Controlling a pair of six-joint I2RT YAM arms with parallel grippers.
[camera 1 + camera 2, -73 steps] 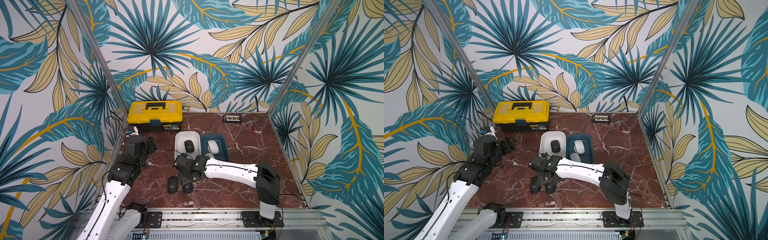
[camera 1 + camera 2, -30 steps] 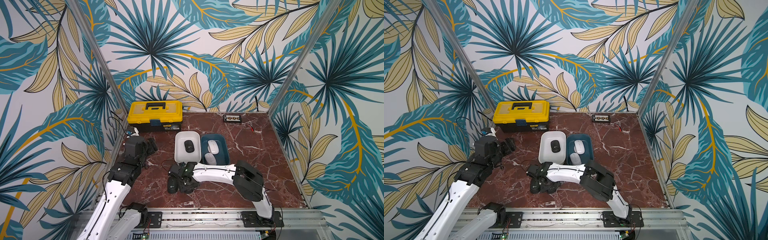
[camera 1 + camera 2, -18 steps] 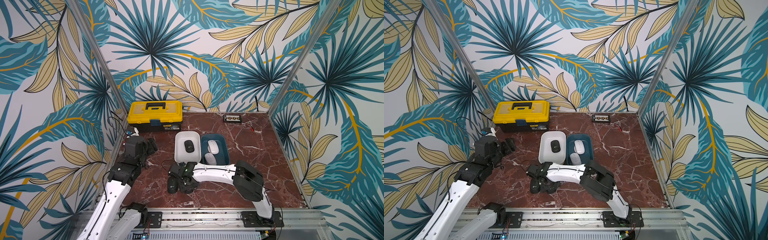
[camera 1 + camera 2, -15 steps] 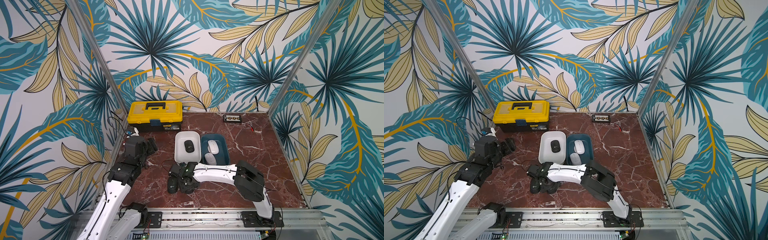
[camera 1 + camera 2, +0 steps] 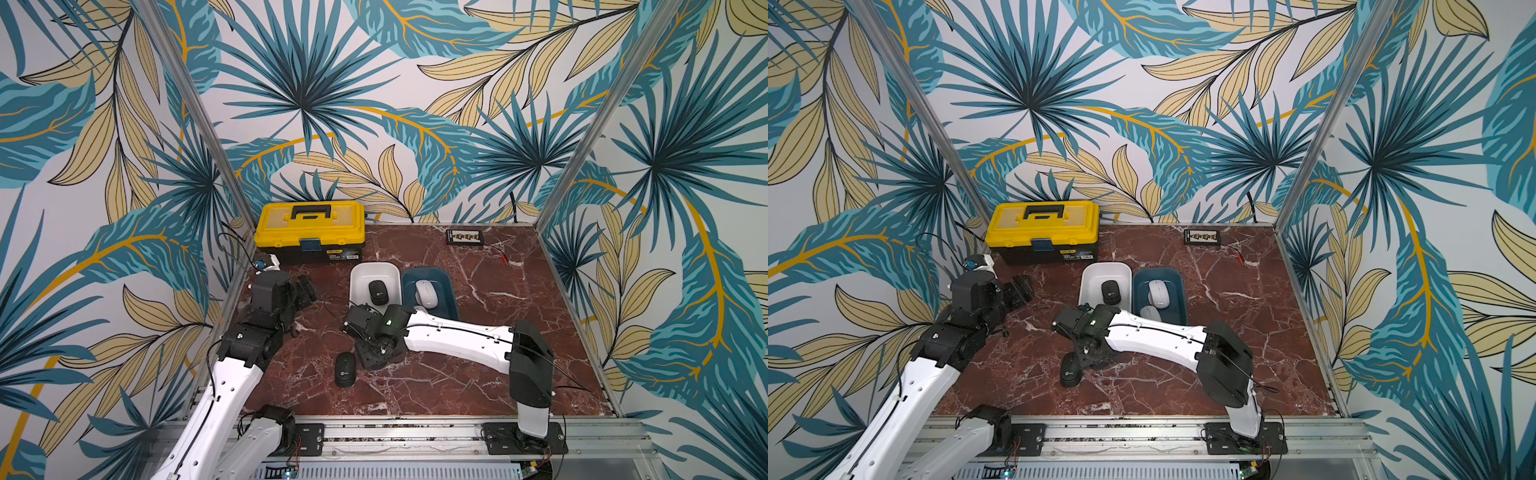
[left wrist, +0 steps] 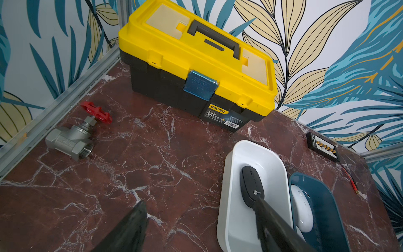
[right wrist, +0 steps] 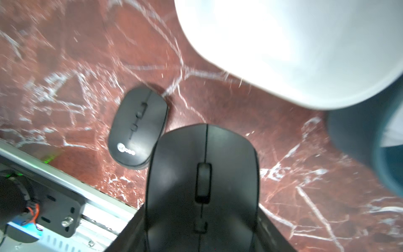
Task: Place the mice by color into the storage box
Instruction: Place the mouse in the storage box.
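Right gripper (image 5: pixel 375 353) clenched on black mouse (image 7: pixel 202 174), just beside loose black mouse (image 5: pixel 345 369) on worktop (image 5: pixel 478 386). Best: lift clear of loose one, lower gently into white tray (image 5: pixel 358 276) next to stored black mouse (image 5: pixel 378 292); avoid blue tray (image 5: pixel 452 303). Left gripper (image 6: pixel 199 201) spread, empty.

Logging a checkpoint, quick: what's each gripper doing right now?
Left gripper: open, nothing between its fingers.
Right gripper: closed, holding a black mouse.
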